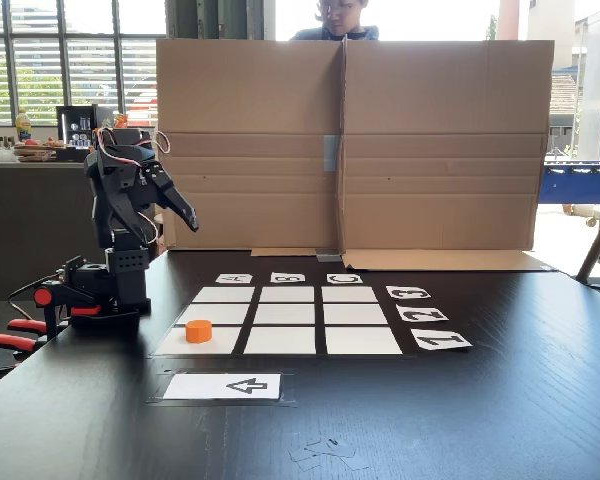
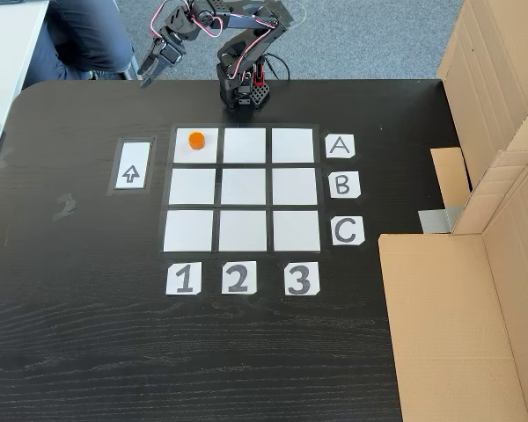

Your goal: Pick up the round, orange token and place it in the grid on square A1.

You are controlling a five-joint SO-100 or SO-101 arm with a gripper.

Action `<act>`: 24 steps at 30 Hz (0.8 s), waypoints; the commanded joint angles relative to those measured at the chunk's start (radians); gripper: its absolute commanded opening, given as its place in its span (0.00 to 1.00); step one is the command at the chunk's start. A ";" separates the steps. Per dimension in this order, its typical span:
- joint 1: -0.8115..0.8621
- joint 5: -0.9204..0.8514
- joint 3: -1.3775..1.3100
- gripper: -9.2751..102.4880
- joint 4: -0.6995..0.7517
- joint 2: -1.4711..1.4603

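The orange token [image 2: 195, 140] stands upright on square A1 [image 2: 183, 155], the corner cell of the grid [image 2: 243, 186] in row A, column 1. In the other fixed view the token [image 1: 199, 330] sits in the near-left cell [image 1: 175, 345] of the grid [image 1: 286, 315]. My gripper [image 1: 187, 217] hangs raised above the table, off the grid's edge, pulled back toward the arm's base. Its fingers are part open with nothing between them. From above, the gripper [image 2: 149, 76] is beyond the table's far edge, up and left of the token.
A white card with a black arrow [image 2: 132, 165] lies beside the A1 side of the grid. Folded cardboard walls [image 1: 350, 150] stand along one table edge. The arm's base [image 2: 242, 97] sits next to row A. A person [image 1: 338, 20] is behind the cardboard.
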 commanded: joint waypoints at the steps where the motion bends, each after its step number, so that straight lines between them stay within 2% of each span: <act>1: 0.051 -0.008 0.005 0.29 0.017 0.072; 12: 0.147 -0.012 0.236 0.23 0.064 0.331; 24: 0.339 -0.057 0.371 0.23 0.064 0.413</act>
